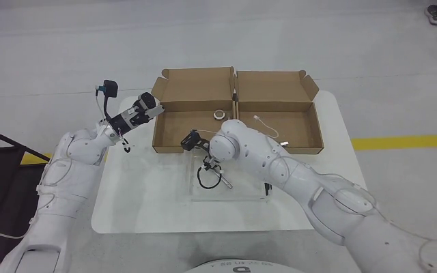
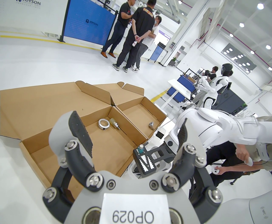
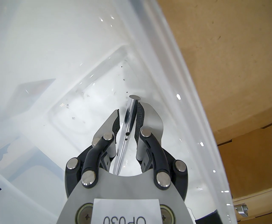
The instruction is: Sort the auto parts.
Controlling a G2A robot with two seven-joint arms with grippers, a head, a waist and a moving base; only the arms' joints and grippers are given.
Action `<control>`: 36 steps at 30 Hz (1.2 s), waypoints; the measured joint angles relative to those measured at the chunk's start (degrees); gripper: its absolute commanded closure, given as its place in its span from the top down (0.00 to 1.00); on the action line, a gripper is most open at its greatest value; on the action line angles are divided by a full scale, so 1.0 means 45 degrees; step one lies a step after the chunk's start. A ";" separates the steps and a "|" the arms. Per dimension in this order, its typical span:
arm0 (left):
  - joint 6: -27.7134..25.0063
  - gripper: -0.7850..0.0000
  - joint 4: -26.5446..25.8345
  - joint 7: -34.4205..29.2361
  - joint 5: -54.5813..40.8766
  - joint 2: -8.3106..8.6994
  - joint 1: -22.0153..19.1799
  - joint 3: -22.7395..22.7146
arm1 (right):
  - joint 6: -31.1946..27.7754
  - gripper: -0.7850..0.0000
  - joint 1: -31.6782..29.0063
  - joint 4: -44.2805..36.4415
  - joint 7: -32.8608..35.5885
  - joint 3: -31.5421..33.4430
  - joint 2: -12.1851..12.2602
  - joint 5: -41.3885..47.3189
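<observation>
- Right pincer (image 3: pixel 127 118): closing on steel rod (image 3: pixel 125 131), inside clear tray (image 3: pixel 161 84); I judge the pickup step.
- Left pincer (image 2: pixel 129 118): wide open, empty.
- Next: lift rod over rim, towards cardboard boxes (image 1: pixel 177 136).

**A:** Panel (a), from above: what lay underfoot?

**B:** A pale grey floor (image 1: pixel 205 34), smooth and faintly glossy. A yellow line (image 1: pixel 396 142) crossed it to the right of a white table (image 1: pixel 123 205) with rounded corners.

**A:** Panel (b), the hall beyond?

**B:** A blue partition panel (image 2: pixel 89 23) on black feet stood before a white wall (image 2: pixel 42 17). Farther off stood a second white table (image 2: pixel 178 87), a blue screen behind it.

**A:** And the light?

**B:** Round ceiling lamps (image 2: pixel 241 24) shone in rows from a high white ceiling. A thin red stripe (image 2: pixel 244 41) ran along the far wall.
</observation>
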 measured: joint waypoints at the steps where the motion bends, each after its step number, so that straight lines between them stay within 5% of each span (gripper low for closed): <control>1: 0.0000 1.00 0.0000 0.0000 0.0000 0.0000 0.0000 0.0000 | 0.0010 0.20 0.0026 0.0090 0.0016 -0.0006 -0.0046 0.0008; 8: 0.0000 1.00 0.0000 0.0000 0.0000 0.0000 0.0000 0.0000 | 0.0010 0.00 0.0152 0.0529 0.0102 -0.0032 -0.0279 0.0003; 15: 0.0000 1.00 0.0000 0.0000 0.0000 0.0000 0.0000 0.0000 | -0.0595 0.00 -0.0013 0.0202 -0.0118 0.0249 -0.0173 -0.0094; 36: 0.0000 1.00 0.0000 0.0000 0.0000 0.0000 0.0000 0.0000 | -0.2554 0.00 -0.4058 -0.5781 -0.1815 0.3571 0.2472 -0.3938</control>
